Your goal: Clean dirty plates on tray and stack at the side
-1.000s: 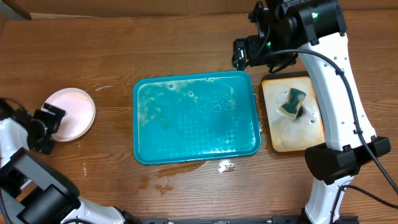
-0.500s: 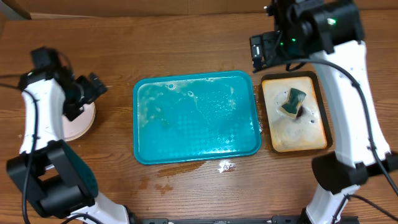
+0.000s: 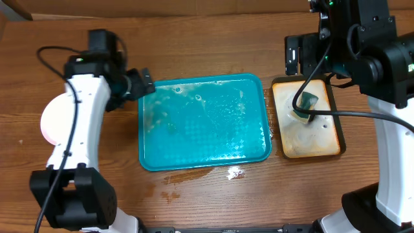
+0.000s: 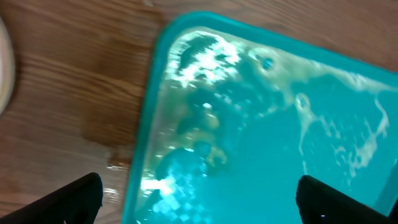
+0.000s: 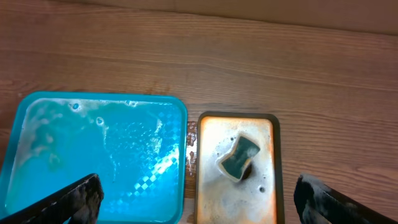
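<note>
Left black two-finger gripper [image 4: 198,202] spread wide, holding nothing, white arm reaching inward. Right black two-finger gripper [image 5: 199,204] also spread wide, raised high.

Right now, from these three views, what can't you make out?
- Pale round plates: in the overhead view the white left arm covers their right side, so the count is unreadable. The left wrist view shows only a sliver at its left edge.
- Teal rectangular plastic tray: the left wrist view is blurred and cut off, so I can't tell suds from food residue.
- Green sponge: in the overhead view a black cable crosses it.
</note>
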Motion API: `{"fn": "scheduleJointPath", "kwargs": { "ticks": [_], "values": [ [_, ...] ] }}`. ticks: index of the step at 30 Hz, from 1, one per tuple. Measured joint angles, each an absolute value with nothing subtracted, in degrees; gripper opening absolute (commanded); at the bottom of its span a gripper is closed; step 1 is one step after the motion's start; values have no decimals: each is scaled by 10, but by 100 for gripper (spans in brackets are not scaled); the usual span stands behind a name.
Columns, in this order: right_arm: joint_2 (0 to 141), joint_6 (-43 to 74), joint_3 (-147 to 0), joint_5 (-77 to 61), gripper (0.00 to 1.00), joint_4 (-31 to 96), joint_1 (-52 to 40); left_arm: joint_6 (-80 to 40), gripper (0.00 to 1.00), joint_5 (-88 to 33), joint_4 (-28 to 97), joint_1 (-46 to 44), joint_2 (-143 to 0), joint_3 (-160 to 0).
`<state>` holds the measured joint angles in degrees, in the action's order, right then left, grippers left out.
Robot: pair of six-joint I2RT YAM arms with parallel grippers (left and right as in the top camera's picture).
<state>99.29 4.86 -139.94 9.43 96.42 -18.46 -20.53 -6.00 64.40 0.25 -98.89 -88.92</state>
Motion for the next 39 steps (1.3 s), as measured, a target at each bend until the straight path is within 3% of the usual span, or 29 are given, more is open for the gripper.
{"fn": "scheduleJointPath", "kwargs": {
  "ticks": [11,25,39],
  "values": [
    [994,48,-1399,96,100,967,-185,-205,100,-31,649,-105,-989,-894],
    [994,48,-1399,99,100,969,-185,-215,100,62,761,-109,-896,-1096],
    [994,49,-1399,99,100,969,-185,-221,100,72,778,-109,-808,-1107]
  ]
}}
